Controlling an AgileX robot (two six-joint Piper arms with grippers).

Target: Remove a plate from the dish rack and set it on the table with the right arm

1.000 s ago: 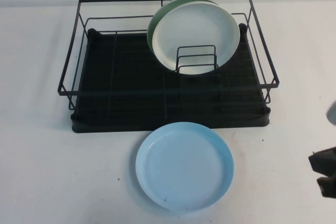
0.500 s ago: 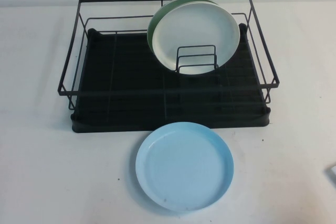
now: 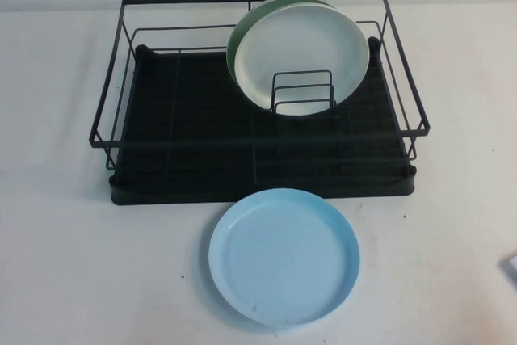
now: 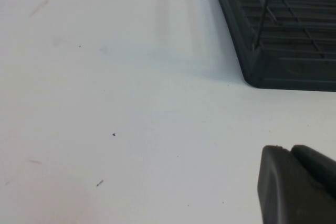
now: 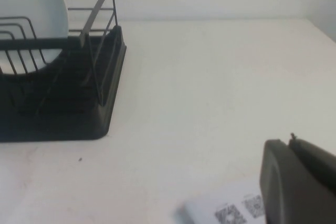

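The sky-blue plate (image 3: 283, 255) lies flat on the white table (image 3: 56, 264), just in front of the dish rack (image 3: 258, 171). Nothing holds it. Neither gripper shows in the high view. In the right wrist view my right gripper (image 5: 290, 141) is shut and empty, low over bare table, well to the side of the rack's corner (image 5: 79, 108). In the left wrist view my left gripper (image 4: 290, 149) is shut and empty over the table, a little way from the rack's other front corner (image 4: 283, 35).
A pale whitish-green plate (image 3: 303, 54) stands upright in the rack's small wire holder (image 3: 302, 90), with a darker green plate (image 3: 239, 42) behind it. A white label with printed square codes (image 5: 231, 213) lies on the table by my right gripper; it also shows at the high view's right edge (image 3: 512, 267).
My right gripper was at the right edge of the high view a second ago and has moved out of it. The plates and the rack have not moved.
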